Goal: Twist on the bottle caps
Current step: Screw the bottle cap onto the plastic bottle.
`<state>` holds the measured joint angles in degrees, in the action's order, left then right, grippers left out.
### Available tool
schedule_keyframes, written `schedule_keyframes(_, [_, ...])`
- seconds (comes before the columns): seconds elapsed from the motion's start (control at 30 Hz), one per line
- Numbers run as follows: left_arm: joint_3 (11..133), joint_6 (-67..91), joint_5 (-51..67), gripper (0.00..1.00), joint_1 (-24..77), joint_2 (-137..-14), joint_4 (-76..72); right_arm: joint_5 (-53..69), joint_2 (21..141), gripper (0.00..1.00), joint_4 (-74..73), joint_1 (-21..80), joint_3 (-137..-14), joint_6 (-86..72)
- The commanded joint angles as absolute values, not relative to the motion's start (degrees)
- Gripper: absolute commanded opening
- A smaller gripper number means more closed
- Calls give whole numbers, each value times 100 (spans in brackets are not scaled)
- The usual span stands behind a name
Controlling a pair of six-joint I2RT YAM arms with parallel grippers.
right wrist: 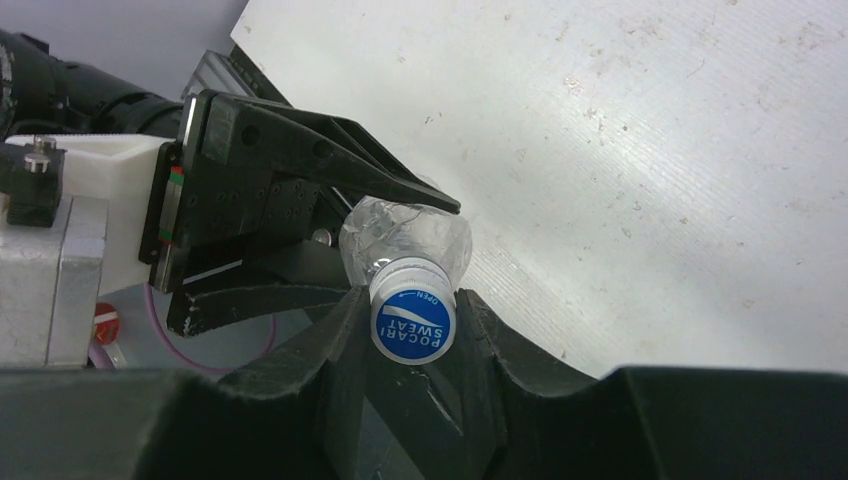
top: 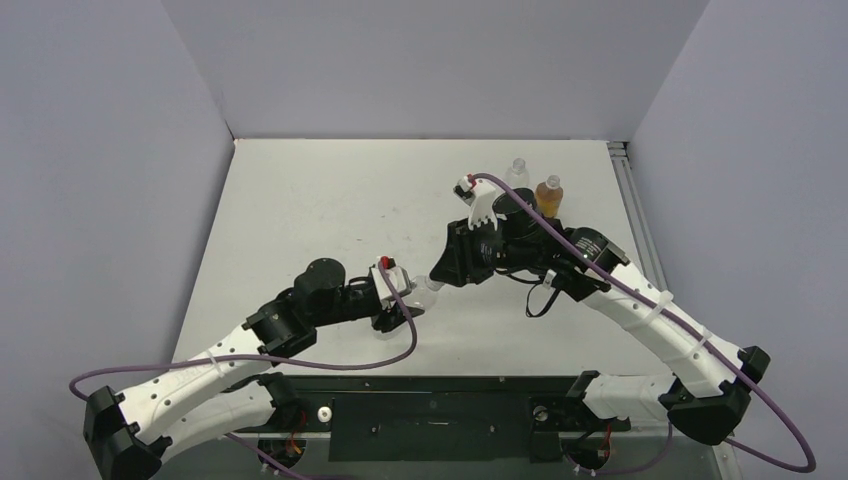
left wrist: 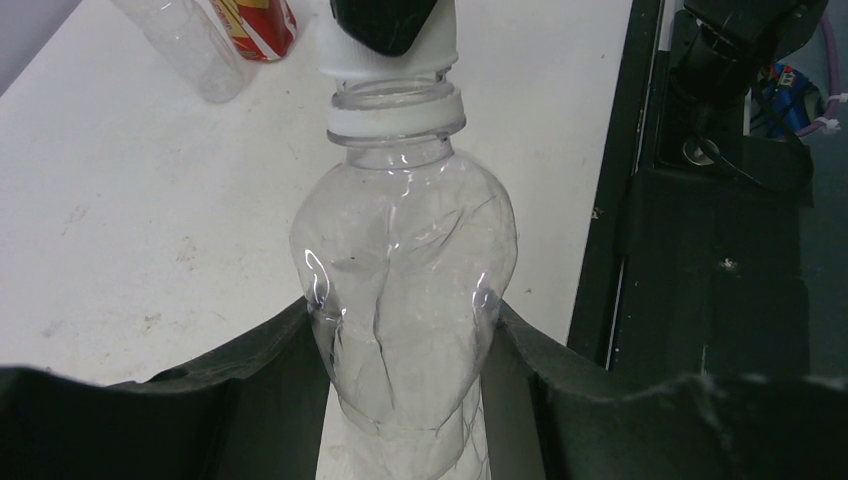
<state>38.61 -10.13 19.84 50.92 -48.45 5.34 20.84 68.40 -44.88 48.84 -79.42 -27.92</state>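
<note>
– Bottle cap first: where is the blue-and-white cap [right wrist: 413, 322]?
– Pinched between the two black fingers of the right gripper [right wrist: 413, 316], which is closed on the cap's sides. The blue top, printed with white lettering, faces the right wrist camera.
– What does the cap meet?
– The mouth of a crumpled clear bottle [left wrist: 405, 250]. The cap sits at the very end of the neck. In the left wrist view the clear threads and the white neck ring show just below it. Whether the threads have caught, I cannot tell.
– Who holds that bottle?
– The left gripper [left wrist: 405, 318]. Its jaws stand partly apart, clamped on the bottle's lower body, one finger on each side. The neck points away from it, toward the right gripper.
– Where is this on the table?
– Seen from above, the two grippers meet nose to nose over the white table [top: 330, 200], about midway across and toward the near side. The left arm [top: 200, 375] reaches in from the lower left, the right arm [top: 650, 315] from the lower right.
– Anything else?
– Two more bottles stand upright at the far right, well apart from the held one: a second clear bottle [top: 517, 171] and, just beside it, an amber bottle [top: 548, 193] with a red band low down.
</note>
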Motion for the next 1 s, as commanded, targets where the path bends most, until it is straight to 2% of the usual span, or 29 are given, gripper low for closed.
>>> schedule_keyframes(0.0, [4318, -908, 1561, 20, 5159, -4813, -730, 2108, 7141, 15, -4466, 4991, -8116, -3295])
schedule_keyframes(0.57, [4180, -1568, -773, 18, 5725, -5120, -1942, 1247, 7943, 17, -4613, 5007, -8676, -5029])
schedule_keyframes(0.83, [4148, -1686, -1341, 17, 5868, -5441, -2217, 857, 8297, 19, -4823, 5038, -8970, -5566])
schedule_keyframes(0.97, [4162, -1671, -1412, 17, 5879, -5590, -2260, 647, 8309, 25, -4902, 5041, -9143, -5663])
